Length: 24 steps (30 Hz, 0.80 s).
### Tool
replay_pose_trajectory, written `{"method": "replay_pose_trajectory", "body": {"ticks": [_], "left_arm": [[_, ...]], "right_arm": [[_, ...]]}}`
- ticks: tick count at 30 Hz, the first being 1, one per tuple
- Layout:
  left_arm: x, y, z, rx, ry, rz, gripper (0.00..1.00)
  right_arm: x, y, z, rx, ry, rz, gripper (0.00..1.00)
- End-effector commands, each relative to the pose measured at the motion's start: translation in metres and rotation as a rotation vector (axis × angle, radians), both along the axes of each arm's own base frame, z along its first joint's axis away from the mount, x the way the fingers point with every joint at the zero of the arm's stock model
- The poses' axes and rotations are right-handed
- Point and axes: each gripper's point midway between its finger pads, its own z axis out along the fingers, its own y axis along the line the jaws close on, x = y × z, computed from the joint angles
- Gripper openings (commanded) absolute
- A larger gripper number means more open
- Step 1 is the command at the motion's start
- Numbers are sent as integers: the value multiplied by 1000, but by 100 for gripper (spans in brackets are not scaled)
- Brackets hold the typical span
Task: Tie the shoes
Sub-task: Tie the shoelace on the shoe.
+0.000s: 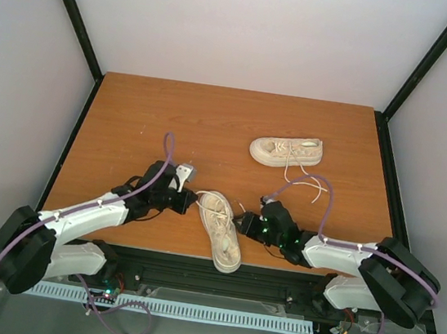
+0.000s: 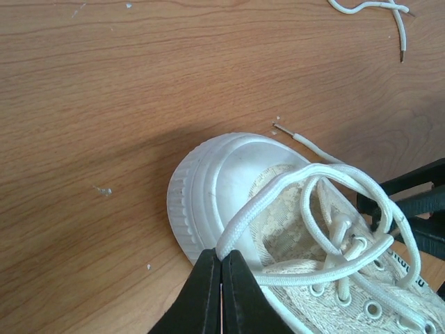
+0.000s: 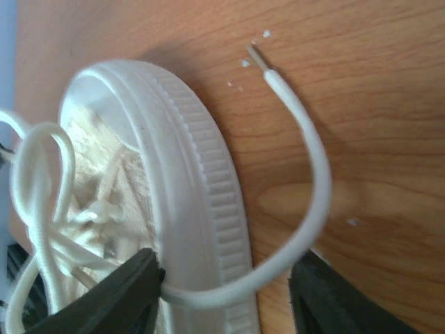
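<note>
One cream shoe (image 1: 219, 231) lies at the near table edge between my arms, toe pointing away. The other shoe (image 1: 286, 151) sits upright farther back, laces trailing. My left gripper (image 1: 195, 202) is at the near shoe's toe (image 2: 222, 177) and is shut (image 2: 221, 256) on a loop of its white lace (image 2: 278, 191). My right gripper (image 1: 242, 220) is on the shoe's right side with its jaws open (image 3: 226, 292). A free lace end (image 3: 309, 174) curves over the ribbed sole (image 3: 208, 181) and passes between the right fingers (image 3: 128, 289).
The far shoe's loose laces (image 1: 308, 182) trail toward the right arm, and one tip shows in the left wrist view (image 2: 400, 42). The wooden table (image 1: 130, 122) is walled by white panels. The near table edge runs under the near shoe's heel.
</note>
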Motion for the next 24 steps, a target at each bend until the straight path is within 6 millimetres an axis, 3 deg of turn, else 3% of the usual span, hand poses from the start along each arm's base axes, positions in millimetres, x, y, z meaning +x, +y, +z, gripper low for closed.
{"method": "replay_pose_trajectory", "body": {"ticks": [1, 3, 5, 6, 12, 17, 24], "left_arm": [[3, -1, 12, -27, -44, -2, 1], [6, 5, 11, -8, -49, 35, 1], [11, 14, 13, 17, -63, 84, 0], [13, 18, 14, 26, -67, 110, 1], [14, 42, 23, 37, -77, 242, 1], [2, 62, 20, 46, -25, 340, 1], [-32, 80, 3, -99, 116, 487, 1]], "right_arm": [[8, 10, 6, 17, -31, -7, 39], [13, 5, 8, -12, -53, -30, 18], [21, -5, 16, -57, -102, -60, 5], [26, -12, 20, -77, -122, -78, 3], [47, -61, 52, -130, -216, -191, 3], [50, -100, 73, -165, -271, -282, 3], [46, -119, 75, -154, -260, -310, 3]]}}
